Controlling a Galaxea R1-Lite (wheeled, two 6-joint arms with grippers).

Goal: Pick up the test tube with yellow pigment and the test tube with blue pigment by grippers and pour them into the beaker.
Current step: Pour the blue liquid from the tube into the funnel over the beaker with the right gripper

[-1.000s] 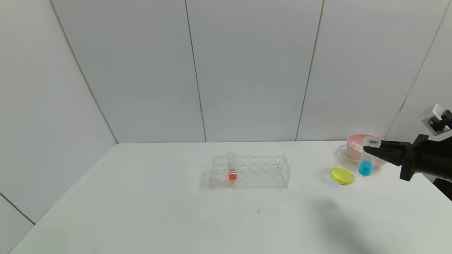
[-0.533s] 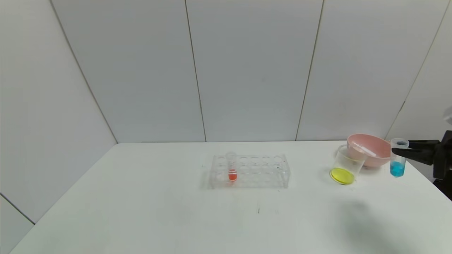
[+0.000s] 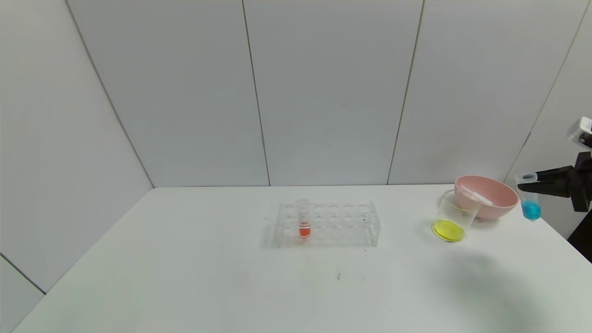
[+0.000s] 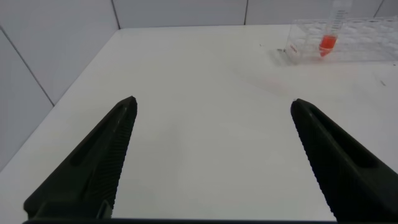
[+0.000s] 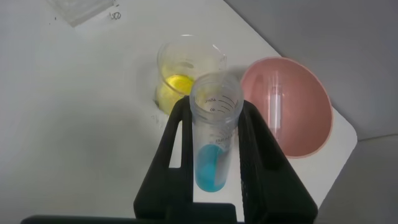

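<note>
My right gripper (image 3: 527,186) is shut on the test tube with blue pigment (image 3: 529,202), held upright in the air at the table's far right, to the right of the pink bowl. In the right wrist view the tube (image 5: 214,140) sits between the black fingers (image 5: 177,143), with the gripper (image 5: 214,112) above the table. The beaker (image 3: 453,216) stands left of the bowl with yellow liquid in its bottom; it also shows in the right wrist view (image 5: 186,74). An empty clear tube (image 5: 273,102) lies in the bowl. My left gripper (image 4: 212,106) is open and empty over the table's left part.
A pink bowl (image 3: 497,196) stands at the back right, close to the beaker. A clear tube rack (image 3: 340,224) sits mid-table with one tube of orange-red liquid (image 3: 304,224); it also shows in the left wrist view (image 4: 354,38). The table's right edge is close to the right gripper.
My right gripper has carried the blue tube to the right, from in front of the bowl beside the beaker to the right of the bowl. The beaker and rack have not moved.
</note>
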